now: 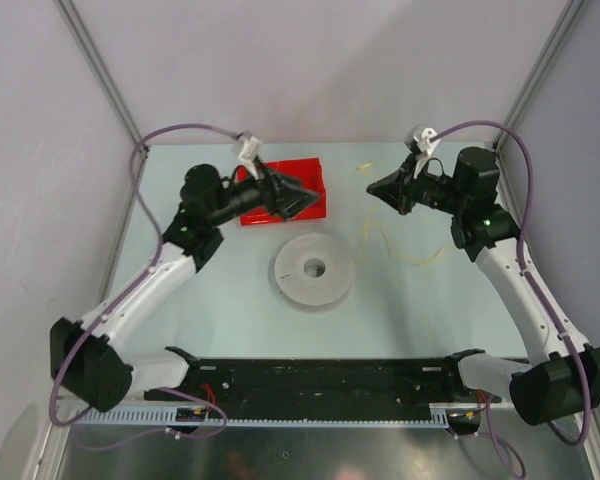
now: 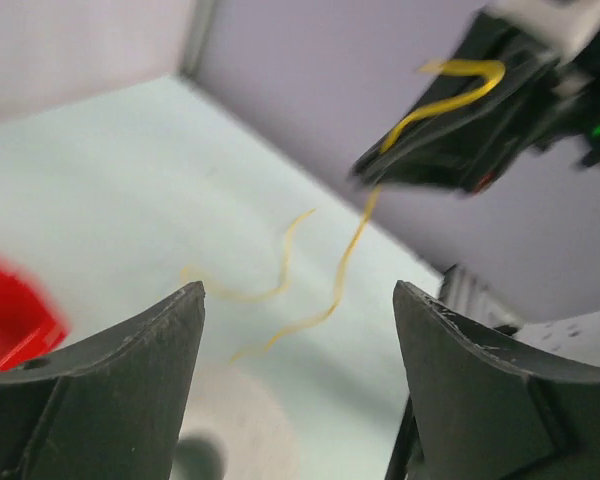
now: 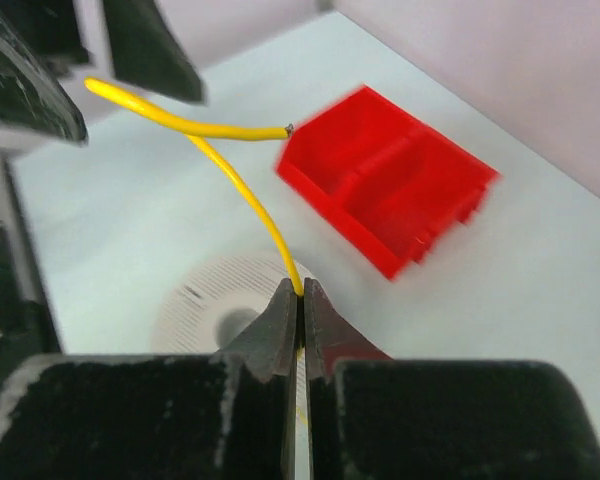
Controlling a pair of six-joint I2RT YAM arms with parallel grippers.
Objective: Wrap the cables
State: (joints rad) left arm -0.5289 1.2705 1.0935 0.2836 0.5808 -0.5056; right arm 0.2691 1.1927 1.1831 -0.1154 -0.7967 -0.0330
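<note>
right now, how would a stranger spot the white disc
Start at the pale table. Near its centre the white disc lies flat. Unlike the red bin and yellow wire nearby, it is round with a centre hole.

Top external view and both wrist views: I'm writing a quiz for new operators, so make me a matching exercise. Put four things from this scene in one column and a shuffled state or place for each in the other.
Things
1. left end effector
2. right end effector
3. red plastic divided bin
4. flat white round spool

States or places
A. lying in the middle of the table
B. shut on the thin yellow wire
C. open, fingers wide apart
D. at the far side of the table, beside the left end effector

Pairs: 1-C, 2-B, 3-D, 4-A
</note>
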